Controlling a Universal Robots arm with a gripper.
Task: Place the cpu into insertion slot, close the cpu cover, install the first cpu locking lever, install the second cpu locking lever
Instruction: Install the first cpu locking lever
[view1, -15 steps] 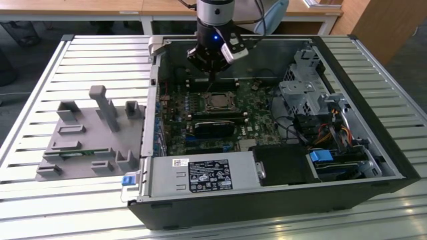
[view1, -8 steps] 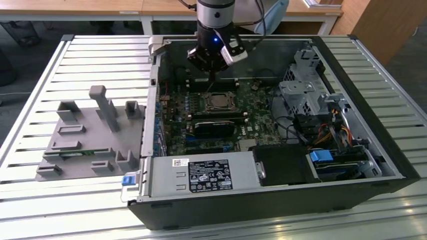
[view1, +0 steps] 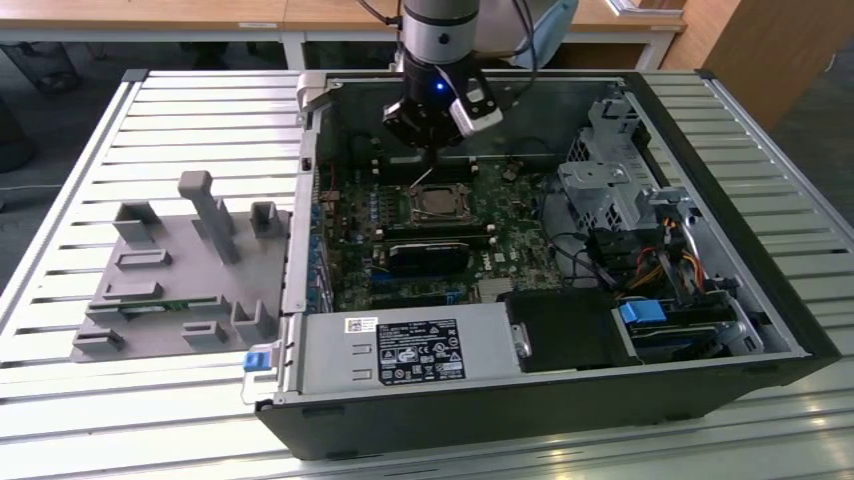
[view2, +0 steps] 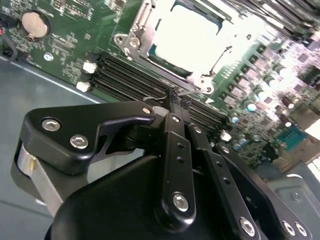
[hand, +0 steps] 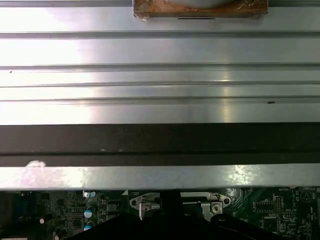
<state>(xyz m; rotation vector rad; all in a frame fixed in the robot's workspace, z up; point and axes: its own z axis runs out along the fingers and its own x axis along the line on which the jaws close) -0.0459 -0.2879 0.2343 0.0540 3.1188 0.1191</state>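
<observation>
The cpu (view2: 192, 37) lies flat in the insertion slot (view1: 416, 213), its silver face glaring bright. The cpu cover (view2: 136, 35) sits down around it as a metal frame. My gripper (view2: 175, 96) hovers just off the socket's edge, over the black memory slots (view2: 125, 80), with its fingers pressed together on a thin wire locking lever (view2: 150, 98). In the exterior view the gripper (view1: 430, 150) hangs over the far side of the socket, and the lever (view1: 422, 178) slants up from the socket to its tips.
The open computer case (view1: 747, 300) walls the board in. A drive cage (view1: 607, 190) and cables (view1: 654, 265) fill the exterior view's right, a power supply (view1: 414, 355) the front. A grey parts fixture (view1: 174, 270) stands on the slatted table at the left.
</observation>
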